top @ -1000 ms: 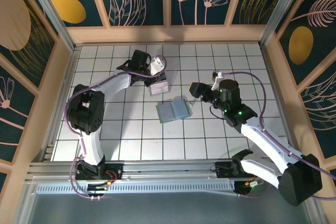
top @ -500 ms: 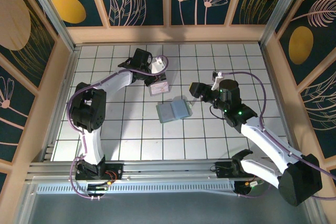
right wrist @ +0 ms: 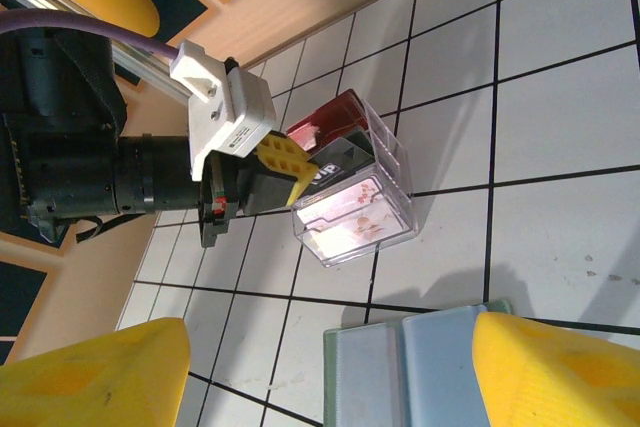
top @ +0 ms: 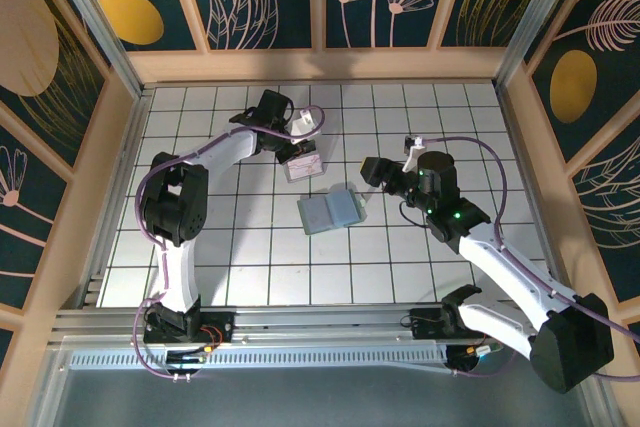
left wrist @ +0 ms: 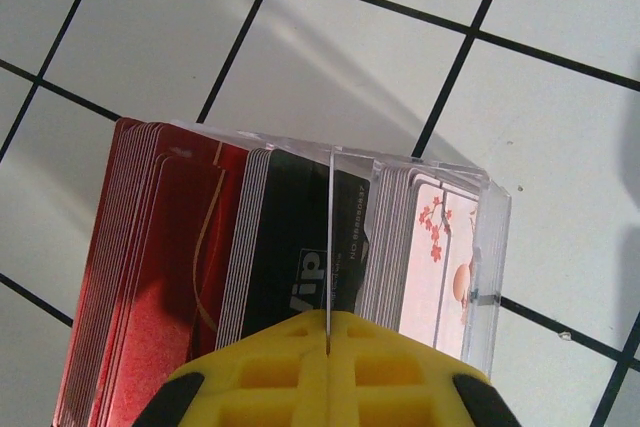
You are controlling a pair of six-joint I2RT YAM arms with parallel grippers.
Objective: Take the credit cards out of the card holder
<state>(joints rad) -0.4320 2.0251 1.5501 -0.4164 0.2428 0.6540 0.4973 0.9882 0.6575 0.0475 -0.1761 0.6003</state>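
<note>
— Position of the card holder (top: 330, 212) first: where does it lie?

— Open and flat on the tabletop (top: 250, 247), just under the right pincer (right wrist: 325, 377). That pincer's yellow fingers stand wide apart on either side of it, with nothing gripped. Its blue-grey leaf sits nearest the fingertips, with the pale green edge beside it.

— Any cards showing in its pockets?

— Too little of it is in view to tell.

— And the other arm?

— The left pincer (left wrist: 328, 367) is pressed together directly over a clear box (left wrist: 490, 247). The box stands beyond the right pincer's fingertips, near the holder but apart from it. Red, black and flowered cards (left wrist: 150, 247) stand on edge inside. A thin edge runs out from between the closed fingers. Whether that is a pinched card I cannot tell.

— So the next pull falls to the right one, I'd guess. How to do it well?

— Come down at the pocket's mouth and take only the card's exposed edge, never the soft leaf. Draw it out along the pocket, low and slow. The holder looks light and floppy, so it may lift or slide with the card. The left pincer pinning the far leaf would help.
</note>
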